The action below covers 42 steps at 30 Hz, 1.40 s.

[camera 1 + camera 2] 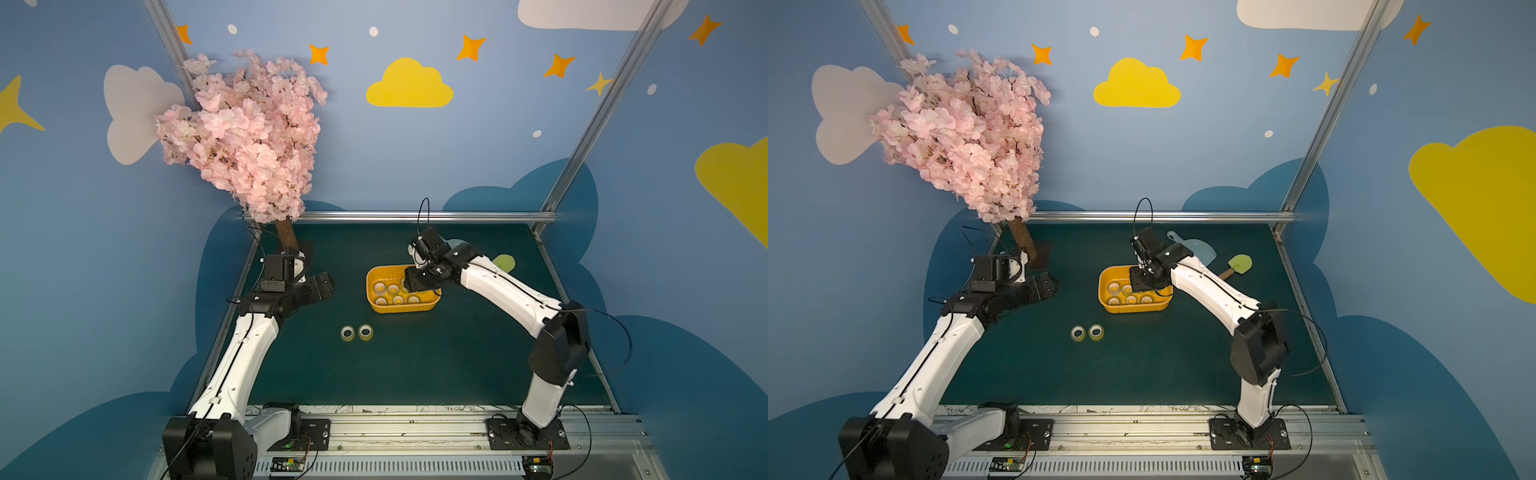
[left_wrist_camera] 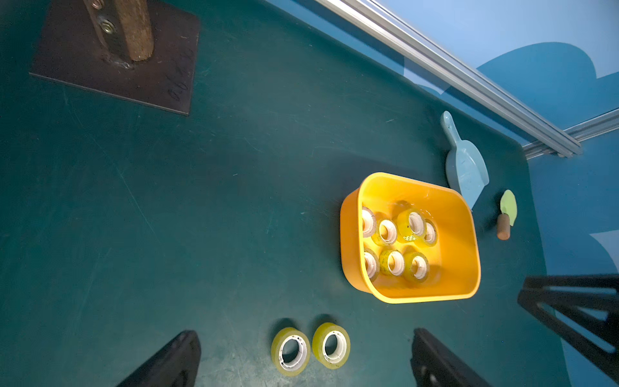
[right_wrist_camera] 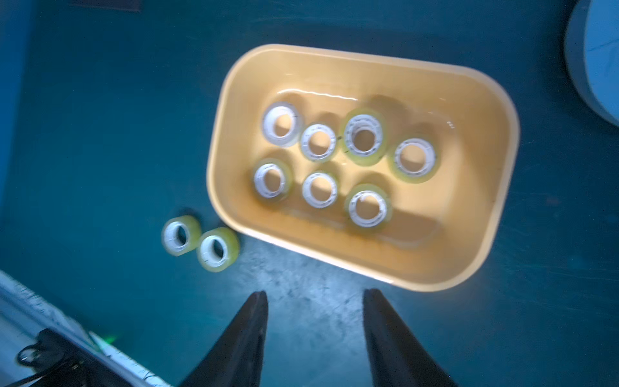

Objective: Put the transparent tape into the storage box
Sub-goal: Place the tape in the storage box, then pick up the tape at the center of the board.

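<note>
Right claw (image 3: 316, 293) hangs above the right side of the storage box (image 1: 401, 308), jaws apart, nothing between them. Left claw (image 2: 304, 333) is also apart and empty, well left of the box.

Seven tape rolls (image 3: 320, 189) lie flat in the box. Two are loose on the surface, near-left of it and just beside each other: left roll (image 1: 347, 333) and right roll (image 1: 365, 331), holes up as far as I can tell.

My read: the next step is a fetch.
- Lift clear of the rim before swinging out.
- Take the right roll first, since it's nearer the box.
- Line the fingers up near-far so neither has to squeeze between the pair, or put one finger down the core.
- Come straight down, since a nudge could shift the neighbour.
- Release low over the bare right end of the box so it doesn't bounce or land on the others.
</note>
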Each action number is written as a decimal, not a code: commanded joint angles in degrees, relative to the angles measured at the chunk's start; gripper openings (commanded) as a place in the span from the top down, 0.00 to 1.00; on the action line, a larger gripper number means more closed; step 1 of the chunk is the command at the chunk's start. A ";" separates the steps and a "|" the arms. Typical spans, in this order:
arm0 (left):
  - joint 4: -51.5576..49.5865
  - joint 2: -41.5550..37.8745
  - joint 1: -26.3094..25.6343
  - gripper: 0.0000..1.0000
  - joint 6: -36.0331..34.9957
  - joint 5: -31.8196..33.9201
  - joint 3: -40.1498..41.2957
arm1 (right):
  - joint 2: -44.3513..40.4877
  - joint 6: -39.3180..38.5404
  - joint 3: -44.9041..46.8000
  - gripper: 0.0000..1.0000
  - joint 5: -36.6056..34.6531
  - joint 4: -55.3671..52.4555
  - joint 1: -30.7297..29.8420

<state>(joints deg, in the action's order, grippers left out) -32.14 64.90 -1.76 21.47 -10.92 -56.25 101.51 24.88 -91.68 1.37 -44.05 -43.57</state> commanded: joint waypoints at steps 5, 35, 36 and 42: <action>-5.99 -5.24 -0.12 0.00 -0.89 -6.49 2.66 | 0.36 9.75 13.41 0.48 5.35 15.25 -7.22; -3.90 -10.88 0.27 0.00 0.99 -1.04 6.41 | 26.63 11.84 -6.50 0.49 -3.47 3.18 -15.15; -3.89 -10.93 0.40 0.00 1.05 -1.19 6.41 | 26.59 12.01 -6.12 0.49 -3.96 2.61 -15.08; -3.46 -10.77 0.88 0.00 1.10 -1.56 6.40 | 24.29 12.24 -1.15 0.57 -6.43 2.13 -14.62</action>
<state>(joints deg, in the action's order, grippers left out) -36.36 53.98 -1.23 22.72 -11.90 -49.23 126.06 37.04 -96.18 -2.66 -37.15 -58.52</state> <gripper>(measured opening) 0.998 0.433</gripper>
